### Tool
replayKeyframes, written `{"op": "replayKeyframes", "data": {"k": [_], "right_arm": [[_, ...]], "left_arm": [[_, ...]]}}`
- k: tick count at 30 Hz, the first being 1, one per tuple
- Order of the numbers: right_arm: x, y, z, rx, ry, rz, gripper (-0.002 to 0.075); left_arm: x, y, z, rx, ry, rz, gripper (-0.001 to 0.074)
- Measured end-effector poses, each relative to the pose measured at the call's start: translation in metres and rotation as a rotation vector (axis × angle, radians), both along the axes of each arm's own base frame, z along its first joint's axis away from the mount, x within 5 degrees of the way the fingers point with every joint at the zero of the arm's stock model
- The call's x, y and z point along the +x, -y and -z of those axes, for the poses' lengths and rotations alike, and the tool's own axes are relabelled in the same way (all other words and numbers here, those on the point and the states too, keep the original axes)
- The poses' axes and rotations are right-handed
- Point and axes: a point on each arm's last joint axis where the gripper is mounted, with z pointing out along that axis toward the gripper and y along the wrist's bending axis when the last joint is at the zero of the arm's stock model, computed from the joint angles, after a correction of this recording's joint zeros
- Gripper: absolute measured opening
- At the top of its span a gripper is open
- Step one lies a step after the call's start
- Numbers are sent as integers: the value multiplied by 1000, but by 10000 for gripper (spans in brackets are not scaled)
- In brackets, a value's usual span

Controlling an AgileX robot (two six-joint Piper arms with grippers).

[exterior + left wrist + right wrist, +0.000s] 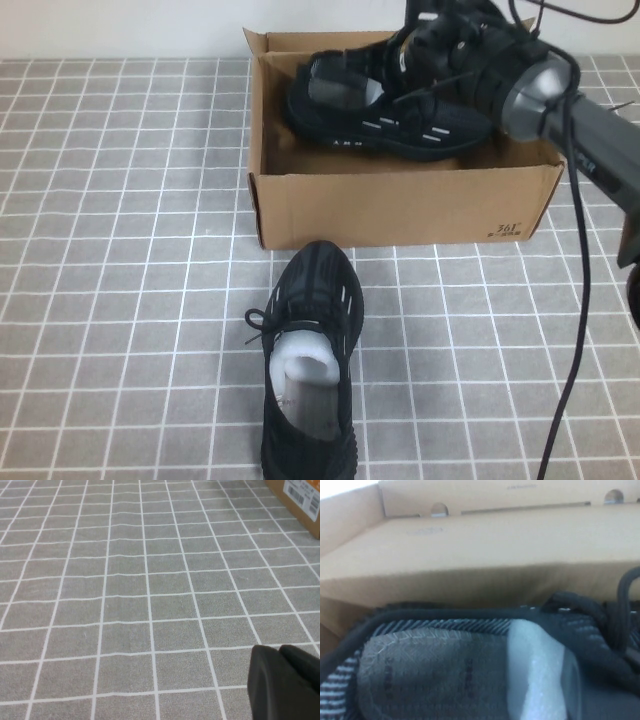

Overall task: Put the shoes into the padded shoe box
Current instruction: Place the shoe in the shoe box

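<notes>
A: Shoes?
B: One shoe (pixel 385 105) inside the box (pixel 400 205), tilted. Other shoe (pixel 310 370) on table (pixel 120 300), just in front of box.
A: Pincers?
B: Right pincer (pixel 450 45) over box's back-right, at 1st shoe; grip can't tell. Left pincer (pixel 285 682) low over table, looks closed, empty.

Right arm (pixel 590 130) extended in from the right, wrist over the far right part of the table. Right gripper (pixel 445 40) beyond the wrist, pointed leftward, fingers hidden behind dark shapes. Left arm outside the high view. Left gripper (pixel 285 682) low over the table, dark fingertips (pixel 267 672) close together.
</notes>
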Motion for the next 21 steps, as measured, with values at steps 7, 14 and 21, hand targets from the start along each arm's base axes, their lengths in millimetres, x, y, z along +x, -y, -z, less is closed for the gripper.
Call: {"op": "replayKeyframes", "data": {"k": [7,14,21], "right_arm": [[5,-5,24,-19,-33,-8,20],[5,-5,24,-36,-30,-17,20],[4,-6,24,-70,-27,-39,68]], "left_arm": [[0,0,0,0,0,0,-4],[0,0,0,0,0,0,-4],[0,0,0,0,0,0,-4]]}}
